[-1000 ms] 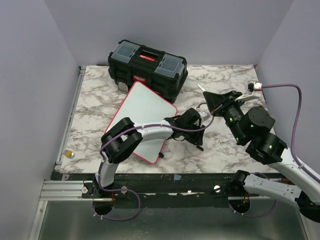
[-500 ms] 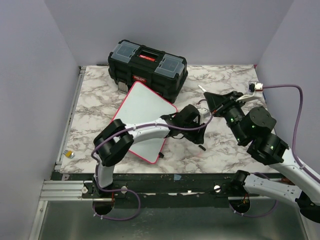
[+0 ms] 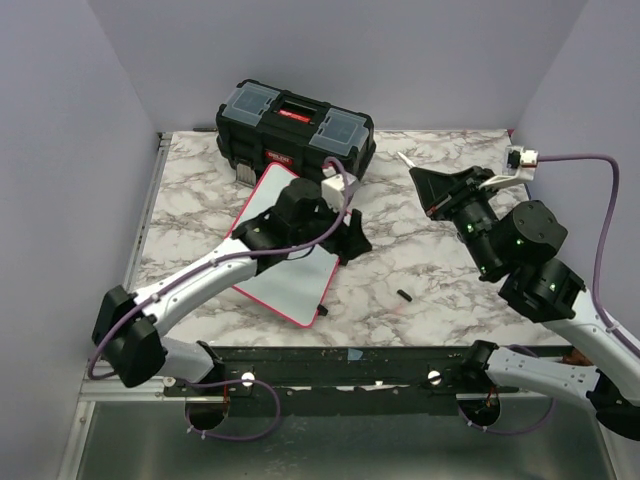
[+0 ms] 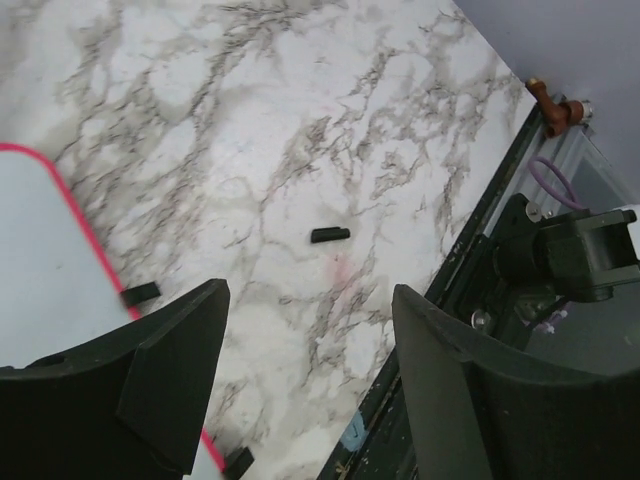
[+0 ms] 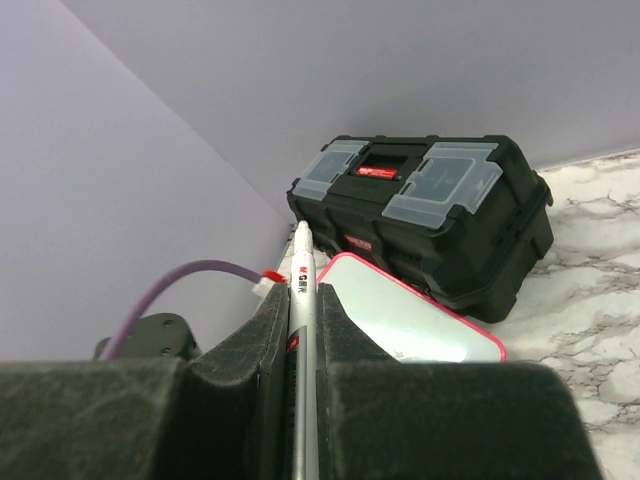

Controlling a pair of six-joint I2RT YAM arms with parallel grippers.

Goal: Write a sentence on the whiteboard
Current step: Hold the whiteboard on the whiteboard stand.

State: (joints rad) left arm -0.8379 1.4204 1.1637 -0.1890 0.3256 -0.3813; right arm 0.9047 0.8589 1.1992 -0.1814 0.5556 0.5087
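Black fingers of the left gripper stand parted, nothing between them, at the right edge of the whiteboard, while the right gripper is clamped on a white marker pen held up well to the right. The whiteboard lies flat on the marble table just before the black toolbox, glossy plain white inside a thin pink-red rim, with the left arm crossing it. From above I see most of the board, whereas the left wrist view catches one pink-edged corner and a small black cap nearby.

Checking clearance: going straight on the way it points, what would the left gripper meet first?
Probably the marble tabletop, near the small black piece; nothing else shows ahead of the left gripper. Depth is unclear.
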